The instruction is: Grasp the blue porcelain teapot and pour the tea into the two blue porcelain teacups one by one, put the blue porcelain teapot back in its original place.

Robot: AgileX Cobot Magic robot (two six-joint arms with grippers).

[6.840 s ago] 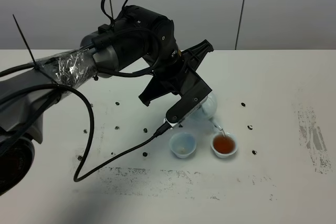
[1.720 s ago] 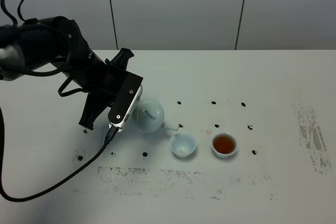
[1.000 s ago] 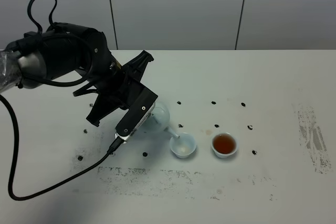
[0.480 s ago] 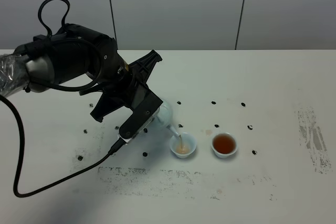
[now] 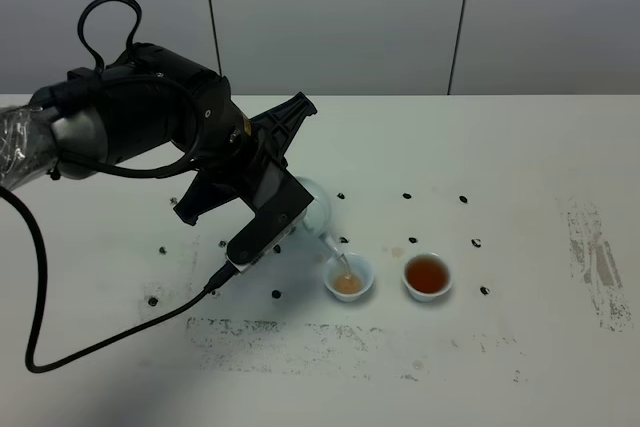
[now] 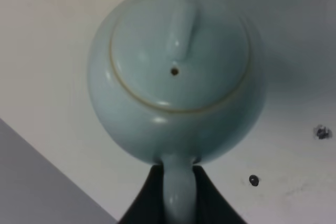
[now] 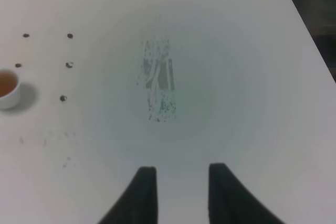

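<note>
My left gripper (image 5: 292,215) is shut on the loop handle of the blue porcelain teapot (image 5: 314,209) and holds it tilted, with the spout over the left teacup (image 5: 349,278). A thin stream of tea runs into that cup, which holds pale brown tea. The right teacup (image 5: 427,276) holds darker tea. In the left wrist view the teapot (image 6: 176,77) fills the frame, lid on, and the gripper (image 6: 178,203) grips its handle (image 6: 178,190). My right gripper (image 7: 181,182) is open and empty over bare table, and the right teacup (image 7: 6,85) sits far from it.
The white table (image 5: 520,157) carries small black dot marks (image 5: 463,198) around the cups and grey scuff patches (image 5: 595,257) at the right and front. A black cable (image 5: 120,332) trails from the left arm across the table's left side. A grey wall stands behind.
The left arm has moved left from the right cup to the left one and tipped the teapot further. Tea now runs into the left cup and its level has risen. The right cup is unchanged.
</note>
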